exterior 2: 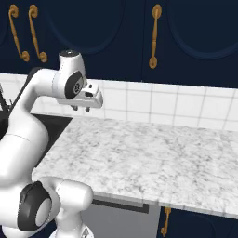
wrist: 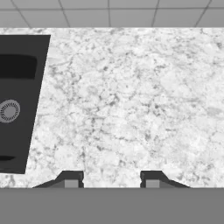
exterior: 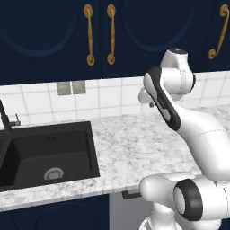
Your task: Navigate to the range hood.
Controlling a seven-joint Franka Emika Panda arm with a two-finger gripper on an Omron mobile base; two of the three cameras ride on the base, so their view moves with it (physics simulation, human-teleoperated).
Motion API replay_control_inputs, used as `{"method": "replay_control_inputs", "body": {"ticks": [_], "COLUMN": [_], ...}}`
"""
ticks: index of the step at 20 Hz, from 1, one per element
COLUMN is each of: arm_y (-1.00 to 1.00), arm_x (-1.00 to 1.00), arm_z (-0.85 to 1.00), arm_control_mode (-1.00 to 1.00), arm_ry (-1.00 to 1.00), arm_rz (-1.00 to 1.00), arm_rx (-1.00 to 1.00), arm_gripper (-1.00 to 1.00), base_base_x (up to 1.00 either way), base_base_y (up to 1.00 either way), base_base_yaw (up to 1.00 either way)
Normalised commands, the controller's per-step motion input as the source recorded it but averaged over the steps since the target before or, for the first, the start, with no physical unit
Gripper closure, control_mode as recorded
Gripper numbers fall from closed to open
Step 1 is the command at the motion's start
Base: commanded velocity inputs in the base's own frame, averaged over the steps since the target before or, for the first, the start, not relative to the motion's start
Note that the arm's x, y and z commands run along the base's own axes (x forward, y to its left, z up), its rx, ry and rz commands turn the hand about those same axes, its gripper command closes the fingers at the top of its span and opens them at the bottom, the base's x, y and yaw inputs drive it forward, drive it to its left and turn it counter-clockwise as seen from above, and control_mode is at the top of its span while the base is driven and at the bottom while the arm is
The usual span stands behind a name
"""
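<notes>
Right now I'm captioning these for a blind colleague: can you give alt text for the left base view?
A white robot arm rises at the right over a speckled marble counter, with a black sink set in it at the left. Behind run white wall tiles and navy cabinets with brass handles.

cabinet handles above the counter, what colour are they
Gold-brass, on dark navy doors; the cabinet handles show best in the left base view.
</notes>
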Motion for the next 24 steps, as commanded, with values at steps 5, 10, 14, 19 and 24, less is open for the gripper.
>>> {"method": "replay_control_inputs", "body": {"ticks": [5, 10, 14, 19, 24], "arm_y": [-0.14, -0.03, 0.0, 0.0, 0.0], "arm_x": [-0.65, -0.78, -0.59, 0.0, 0.0], "arm_z": [-0.12, -0.37, -0.46, 0.0, 0.0], "arm_control_mode": [-1.0, -1.0, -1.0, 1.0, 1.0], "arm_ry": [0.0, 0.0, 0.0, 0.0, 0.0], "arm_rz": [0.0, 0.0, 0.0, 0.0, 0.0], "arm_rx": [0.0, -0.01, -0.01, 0.0, 0.0], "arm_gripper": [-1.0, -1.0, -1.0, -1.0, -1.0], "base_base_x": [0.0, 0.0, 0.0, -0.54, -0.73], "base_base_y": [0.0, 0.0, 0.0, 0.0, 0.0], "base_base_yaw": [0.0, 0.0, 0.0, -0.02, -0.22]}}
